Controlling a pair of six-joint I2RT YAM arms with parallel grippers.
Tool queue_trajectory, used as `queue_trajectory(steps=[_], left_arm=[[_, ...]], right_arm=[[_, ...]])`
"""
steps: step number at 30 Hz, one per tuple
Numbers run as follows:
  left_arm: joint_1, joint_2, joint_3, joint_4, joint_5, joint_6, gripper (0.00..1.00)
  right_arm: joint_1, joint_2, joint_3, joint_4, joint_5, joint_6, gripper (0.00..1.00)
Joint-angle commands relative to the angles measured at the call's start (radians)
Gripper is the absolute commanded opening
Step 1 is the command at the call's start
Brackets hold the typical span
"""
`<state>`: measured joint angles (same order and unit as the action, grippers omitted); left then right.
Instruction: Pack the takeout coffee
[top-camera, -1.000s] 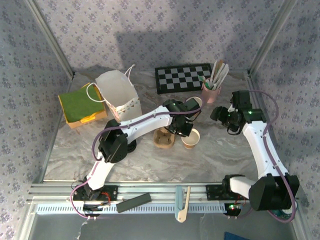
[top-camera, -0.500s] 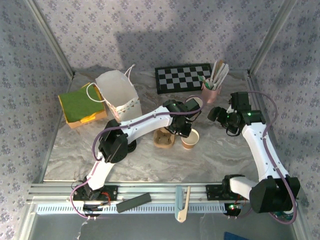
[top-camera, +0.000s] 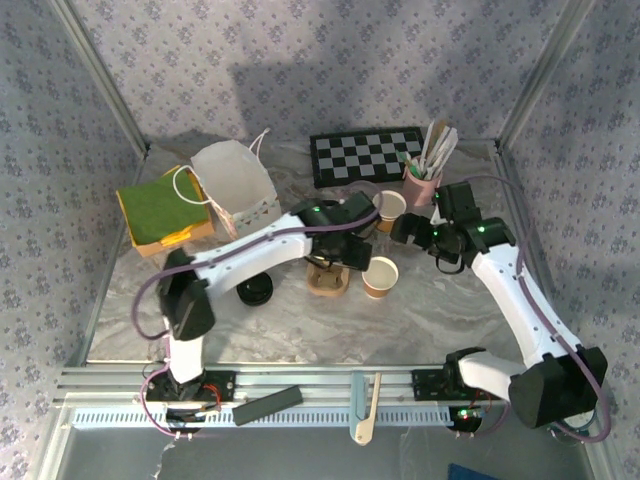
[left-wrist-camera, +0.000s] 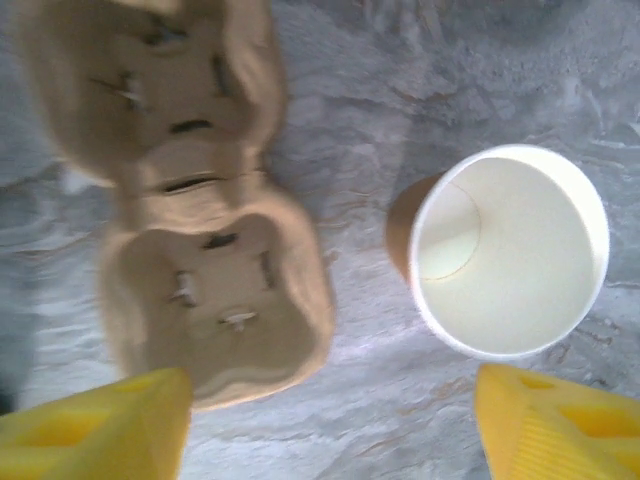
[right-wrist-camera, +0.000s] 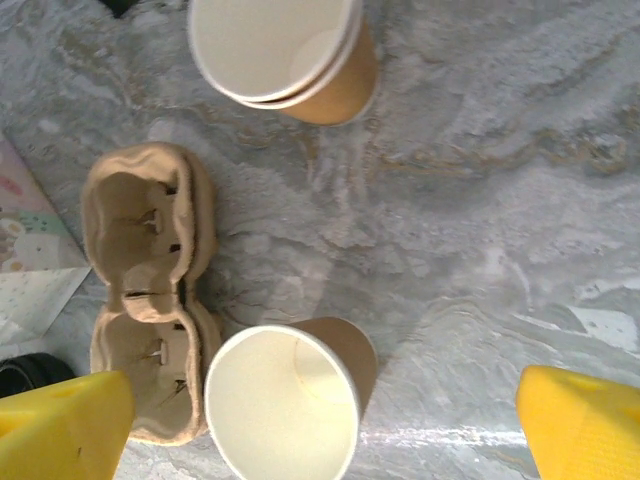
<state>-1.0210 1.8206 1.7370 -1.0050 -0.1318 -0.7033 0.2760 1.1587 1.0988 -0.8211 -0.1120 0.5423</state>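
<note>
"Where did your takeout coffee (top-camera: 381, 277) stand?"
"Upright and open-topped on the desk (top-camera: 430, 312), just beside the pulp tray (top-camera: 327, 279), not touching it."
"And your end effectors?"
"Your left end effector (left-wrist-camera: 332, 400) and right end effector (right-wrist-camera: 325, 400) were both released, gripping nothing."

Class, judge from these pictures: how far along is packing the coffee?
Done: the cup stands upright beside the pulp tray. In hand: nothing; left gripper and right gripper both hang open. Left: the cup is lidless, the black lid lies apart, and the cup sits in neither tray nor paper bag.
</note>
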Motion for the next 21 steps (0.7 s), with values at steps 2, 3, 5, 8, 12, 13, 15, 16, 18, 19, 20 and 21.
queue_trajectory(steps=[2,3,5,8,12,13,15,16,18,19,20,21], left_arm=[[0.040,-0.201,-0.172,0.046,-0.126,-0.079,0.92],[0.050,-0.238,-0.216,0.049,-0.144,-0.094,0.93],[0.074,-0.318,-0.312,0.049,-0.181,-0.133,1.00],[0.123,-0.422,-0.445,0.036,-0.186,-0.180,1.00],[0.179,-0.516,-0.588,0.016,-0.192,-0.222,0.97],[0.196,-0.534,-0.620,0.021,-0.186,-0.232,0.95],[0.252,-0.561,-0.684,0.037,-0.135,-0.241,0.87],[0.291,-0.568,-0.715,0.048,-0.090,-0.243,0.83],[0.357,-0.575,-0.765,0.068,-0.027,-0.245,0.74],[0.376,-0.580,-0.786,0.081,-0.020,-0.243,0.70],[0.392,-0.585,-0.801,0.094,-0.018,-0.234,0.65],[0.404,-0.586,-0.809,0.104,-0.019,-0.230,0.61]], right_arm=[[0.100,0.048,0.066,0.018,0.079,0.012,1.00],[0.129,0.063,0.077,0.022,0.096,0.012,1.00],[0.183,0.092,0.110,0.023,0.131,0.014,1.00],[0.269,0.147,0.161,0.023,0.181,0.015,1.00],[0.357,0.215,0.202,0.047,0.194,0.013,1.00],[0.377,0.232,0.211,0.053,0.195,0.016,1.00],[0.415,0.266,0.224,0.064,0.194,0.019,1.00],[0.434,0.284,0.233,0.066,0.195,0.021,1.00],[0.463,0.317,0.247,0.069,0.199,0.024,1.00],[0.477,0.331,0.254,0.072,0.198,0.025,1.00],[0.489,0.346,0.259,0.071,0.200,0.025,1.00],[0.499,0.358,0.267,0.071,0.202,0.025,1.00]])
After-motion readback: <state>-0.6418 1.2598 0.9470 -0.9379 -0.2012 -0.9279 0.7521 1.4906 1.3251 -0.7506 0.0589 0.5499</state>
